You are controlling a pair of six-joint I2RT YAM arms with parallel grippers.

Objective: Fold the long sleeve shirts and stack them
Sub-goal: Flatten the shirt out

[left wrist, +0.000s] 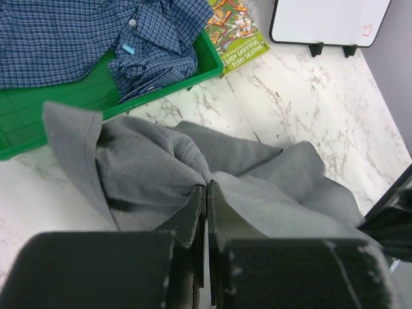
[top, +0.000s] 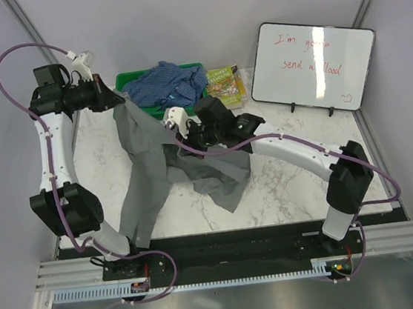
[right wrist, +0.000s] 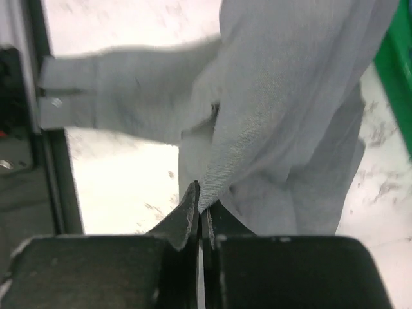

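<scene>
The large grey long sleeve shirt [top: 148, 168] hangs lifted over the marble table, held by both arms. My left gripper [top: 116, 100] is shut on a bunched fold of it [left wrist: 148, 161] at the upper left; my left jaws [left wrist: 207, 190] pinch the cloth. My right gripper [top: 181, 127] is shut on an edge of the same grey shirt [right wrist: 277, 103], the jaws [right wrist: 203, 203] closed on the hem. One sleeve trails down to the near table edge [top: 136, 226]. The blue checked shirt [top: 165, 83] lies crumpled in the green bin; it also shows in the left wrist view [left wrist: 77, 38].
A green bin [top: 158, 109] stands at the back centre. A yellow-green book [top: 225, 85] lies right of it, also seen by the left wrist [left wrist: 235, 29]. A whiteboard [top: 312, 64] on stands is at the back right. The black rail [top: 232, 245] runs along the near edge.
</scene>
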